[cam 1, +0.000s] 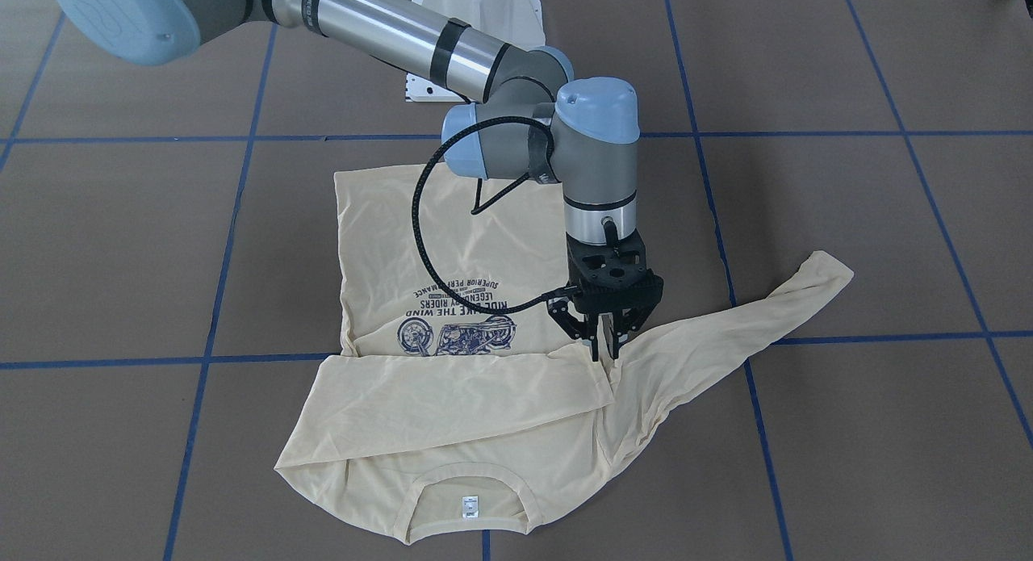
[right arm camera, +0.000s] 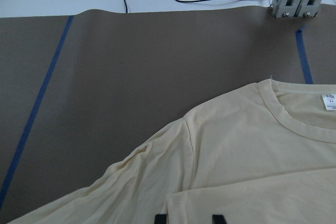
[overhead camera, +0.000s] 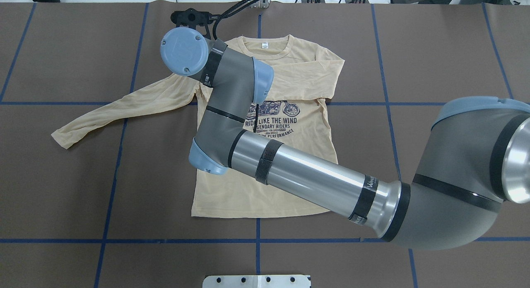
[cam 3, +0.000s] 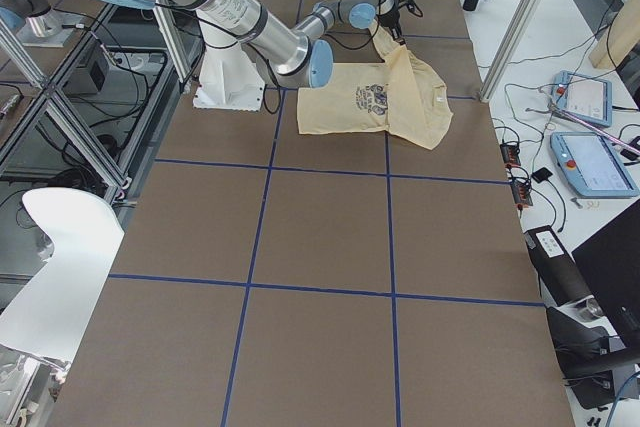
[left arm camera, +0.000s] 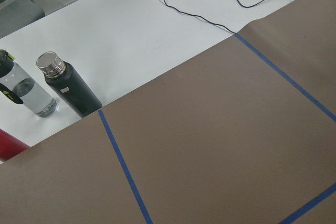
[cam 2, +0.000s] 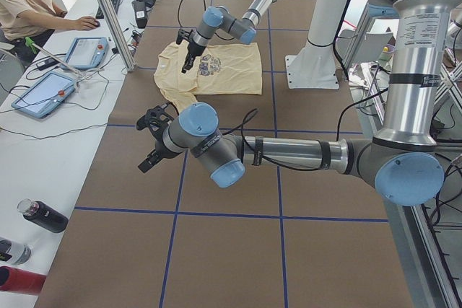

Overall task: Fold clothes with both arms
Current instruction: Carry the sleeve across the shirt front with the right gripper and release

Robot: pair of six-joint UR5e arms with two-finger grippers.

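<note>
The T-shirt (cam 1: 379, 246) lies flat on the brown table (cam 1: 847, 222), picture side up. Its collar (right arm camera: 294, 121) is on the side far from the robot. One sleeve (cam 1: 452, 391) is folded across the chest.

The right claw (cam 1: 607, 335) hangs at a slant over the end of that sleeve, by the other shoulder. Its fingertips (right arm camera: 161, 219) stand a little apart above the cloth. I can't see it gripping any cloth.

The other sleeve (cam 1: 726, 335) is not folded yet. It starts just beside the claw and runs long and thin out to the robot's left, slanting a bit toward the robot. Its cuff (cam 1: 831, 270) is well away from the claw.

The left claw (cam 2: 149, 142) is out on that side, over bare table near some bottles (left arm camera: 68, 85). I think it is the nearer one to that cuff. It is open.

The right arm (overhead camera: 310, 176) stretches over the shirt's middle and could get in the way.
</note>
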